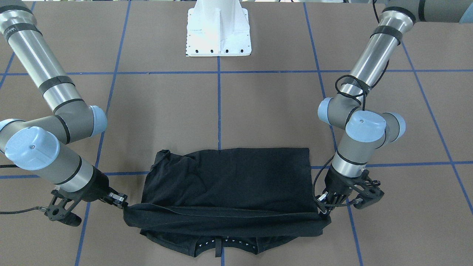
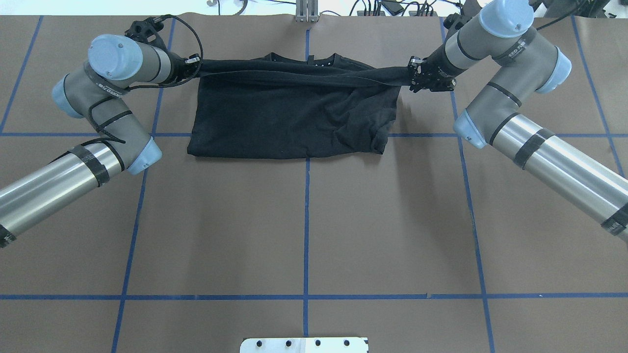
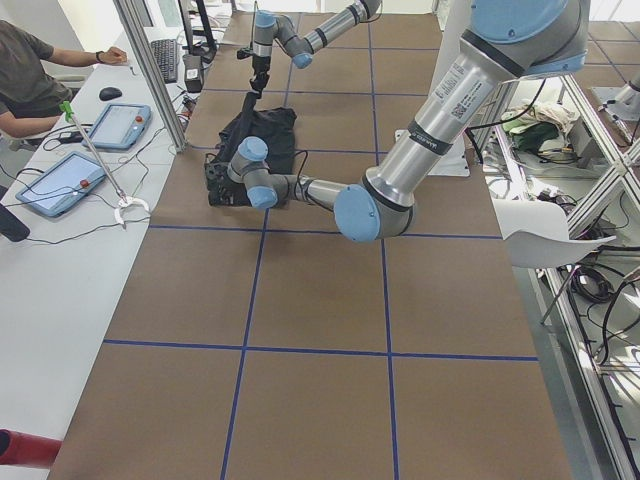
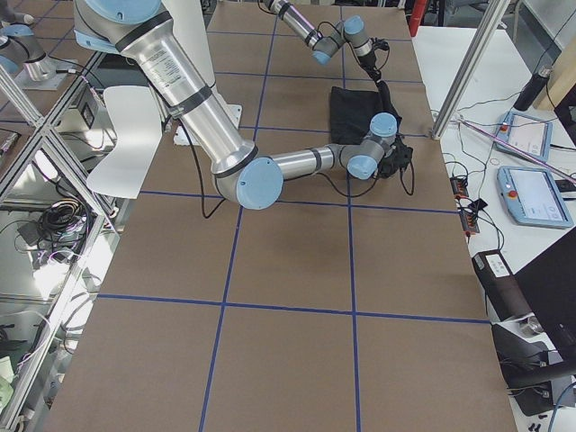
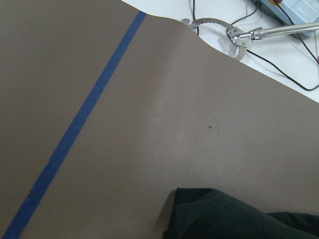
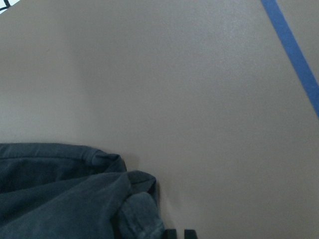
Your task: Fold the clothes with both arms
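Note:
The black T-shirt point(image 2: 294, 113) lies on the brown table near its far edge, collar point(image 1: 221, 246) toward the operators' side. One edge of it is lifted and pulled taut into a band point(image 1: 225, 220) above the collar end. My left gripper point(image 2: 196, 66) is shut on the band's one end, seen also as the gripper on the right in the front view. My right gripper point(image 2: 411, 74) is shut on the other end, the gripper on the left in the front view. Each wrist view shows a bunch of black cloth point(image 5: 239, 219) point(image 6: 65, 194) low in the frame. No graphic shows.
The white pedestal base point(image 1: 218, 33) stands at the robot's side of the table. Blue tape lines point(image 2: 306, 220) cross the brown surface. Beyond the far edge are a person at a desk point(image 3: 30, 75), tablets point(image 3: 118, 125) and cables.

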Robot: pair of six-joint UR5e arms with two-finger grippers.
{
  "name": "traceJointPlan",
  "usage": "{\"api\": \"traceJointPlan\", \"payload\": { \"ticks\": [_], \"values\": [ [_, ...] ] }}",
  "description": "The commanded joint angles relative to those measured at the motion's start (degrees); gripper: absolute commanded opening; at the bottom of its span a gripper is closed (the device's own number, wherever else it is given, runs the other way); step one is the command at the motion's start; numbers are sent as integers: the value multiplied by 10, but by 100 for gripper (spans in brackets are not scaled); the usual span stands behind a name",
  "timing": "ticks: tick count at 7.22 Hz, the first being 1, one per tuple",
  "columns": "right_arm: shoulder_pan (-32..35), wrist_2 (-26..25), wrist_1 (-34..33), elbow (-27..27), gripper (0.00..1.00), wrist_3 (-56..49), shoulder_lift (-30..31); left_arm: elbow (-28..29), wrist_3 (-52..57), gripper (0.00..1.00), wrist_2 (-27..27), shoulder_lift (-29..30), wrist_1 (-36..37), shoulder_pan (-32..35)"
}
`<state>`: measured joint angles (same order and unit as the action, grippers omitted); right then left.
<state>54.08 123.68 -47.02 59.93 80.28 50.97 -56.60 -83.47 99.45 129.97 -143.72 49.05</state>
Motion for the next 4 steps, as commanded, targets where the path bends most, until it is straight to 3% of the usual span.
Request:
{"api": "traceJointPlan", "payload": {
  "ticks": [1, 2, 3, 4],
  "values": [
    [-4, 1, 1, 3, 19, 1, -1, -9, 1, 0, 2, -2, -1, -3],
    [-7, 1, 1, 4, 22, 0, 1, -12, 1, 0, 3, -5, -1, -4],
    [-9, 1, 3, 4, 37, -2, 2, -18, 1, 11, 4, -15, -2, -6],
    [-10, 0, 4, 7, 99, -6, 3, -22, 14, 66, 4, -19, -2, -6]
  ]
}}
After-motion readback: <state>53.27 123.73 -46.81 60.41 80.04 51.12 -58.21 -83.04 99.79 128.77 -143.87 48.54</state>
